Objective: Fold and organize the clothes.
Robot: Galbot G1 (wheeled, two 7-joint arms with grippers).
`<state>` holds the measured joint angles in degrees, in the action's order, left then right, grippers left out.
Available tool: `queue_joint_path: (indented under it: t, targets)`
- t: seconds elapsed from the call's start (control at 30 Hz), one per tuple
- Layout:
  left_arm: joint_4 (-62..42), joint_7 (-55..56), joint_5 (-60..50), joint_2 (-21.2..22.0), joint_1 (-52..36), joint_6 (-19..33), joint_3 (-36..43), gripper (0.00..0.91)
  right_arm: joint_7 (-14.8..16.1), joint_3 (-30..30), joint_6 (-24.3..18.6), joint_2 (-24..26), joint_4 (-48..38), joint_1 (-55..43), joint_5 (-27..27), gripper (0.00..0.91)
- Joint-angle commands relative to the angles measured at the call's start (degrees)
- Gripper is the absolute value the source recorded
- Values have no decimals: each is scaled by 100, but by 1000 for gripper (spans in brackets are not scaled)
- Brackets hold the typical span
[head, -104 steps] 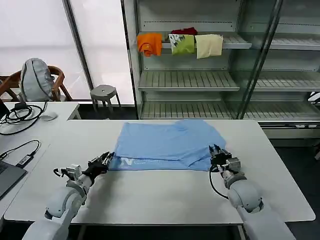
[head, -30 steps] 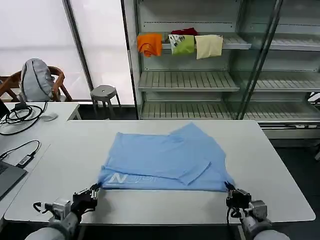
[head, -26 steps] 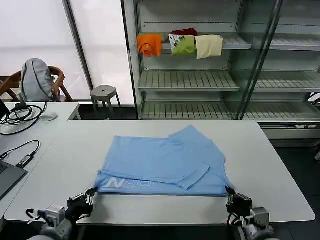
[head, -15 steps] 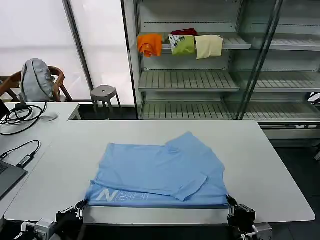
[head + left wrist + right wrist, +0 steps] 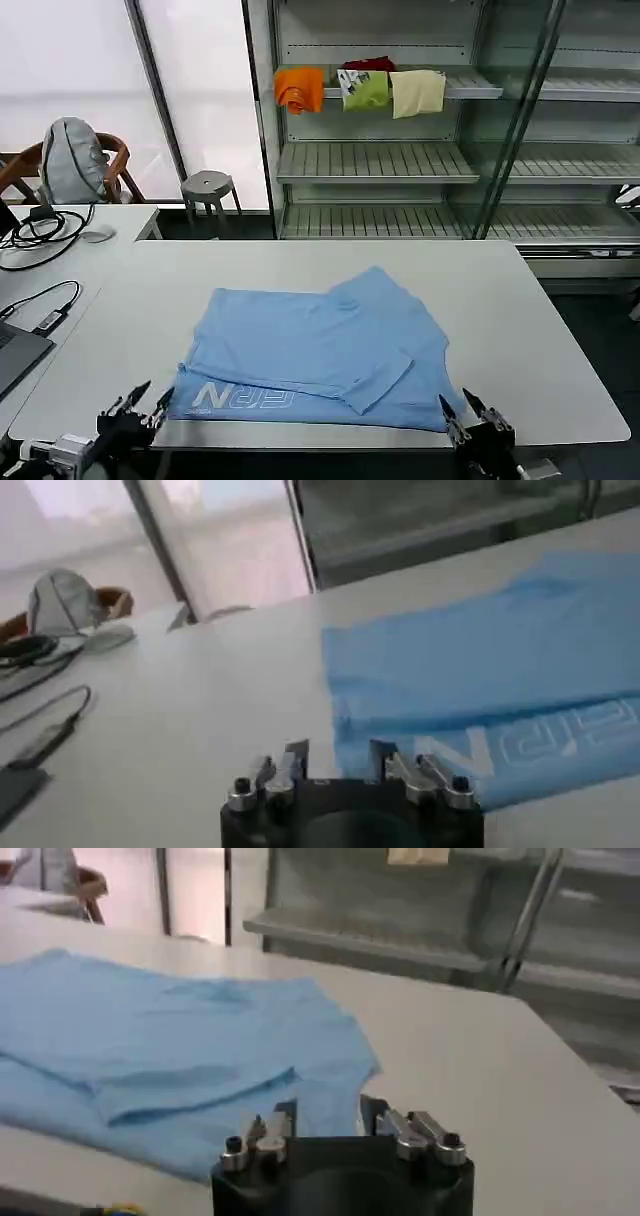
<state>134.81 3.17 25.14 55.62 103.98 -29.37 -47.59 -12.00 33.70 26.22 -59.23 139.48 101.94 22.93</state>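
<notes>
While both grippers [image 5: 134, 404] [image 5: 462, 412] gape at the white table's [image 5: 540, 330] near edge, blue T-shirt [image 5: 320, 350] flat before shelves [image 5: 400, 160]

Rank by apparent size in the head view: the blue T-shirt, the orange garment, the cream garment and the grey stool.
1. Blue T-shirt, largest, though nearest the camera.
2. Grey stool.
3. Cream garment and orange garment: too alike to rank.
</notes>
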Motion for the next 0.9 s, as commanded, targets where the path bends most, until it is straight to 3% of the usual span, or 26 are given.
queue_joint_path:
  t: [0.03, 0.1, 0.2, 0.23, 0.53, 0.73, 0.9]
  targets:
    - [38, -69, 126, -293, -1008, 95, 144, 907, -218, -23, 82, 81, -63, -955, 344, 907]
    - [-379, -124, 93, -412, -1483, 167, 460, 907, -383, -288, 422, 199, -488, -1871, 468, 907]
    - [-867, -144, 176, -501, -2058, 267, 1010, 907, -495, -559, 587, 308, -856, -2662, 523, 907]
    - [-1060, -159, 238, -528, -2247, 297, 1141, 907, -673, -870, 686, 307, -1249, -3193, 659, 907]
    - [-2437, -136, 1218, -810, -4020, -94, 1858, 907, -1140, -2602, 700, -203, -3258, -6093, 1035, 907]
    - [-3362, -279, 1348, -786, -4725, -202, 2216, 907, -1355, -3449, 707, -788, -4474, -7167, 1281, 907]
    - [-4004, -470, 1445, -686, -5157, -206, 2536, 907, -1334, -3696, 706, -1098, -5235, -7597, 1381, 907]
